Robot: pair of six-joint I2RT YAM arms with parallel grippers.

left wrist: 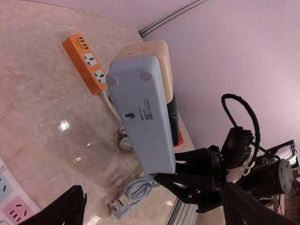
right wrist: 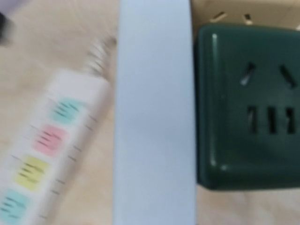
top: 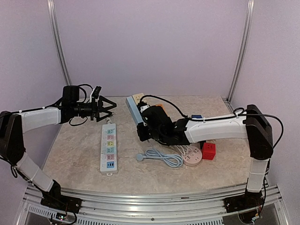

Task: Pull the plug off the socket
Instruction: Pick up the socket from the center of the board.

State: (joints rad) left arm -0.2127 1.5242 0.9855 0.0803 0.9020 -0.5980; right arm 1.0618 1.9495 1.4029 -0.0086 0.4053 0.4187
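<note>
The step in hand looks like the reach and grip. The right hand (top: 141, 125) sits at the near end of the light blue plastic power strip (top: 133, 110), which it holds up in the air at the centre of the top view. From the left wrist view its black fingers meet the strip's lower end and are clamped on it.

I cannot pick out the plug for certain. A dark green socket cube (right wrist: 248, 108) stands right beside the strip.

The left hand (top: 112, 108) is spread wide and empty, left of centre, above the far end of the white power strip with pastel sockets (top: 108, 147) lying on the marbled surface (top: 75, 154).

Next, I judge, the strip needs bracing while the plug is drawn straight out.
</note>
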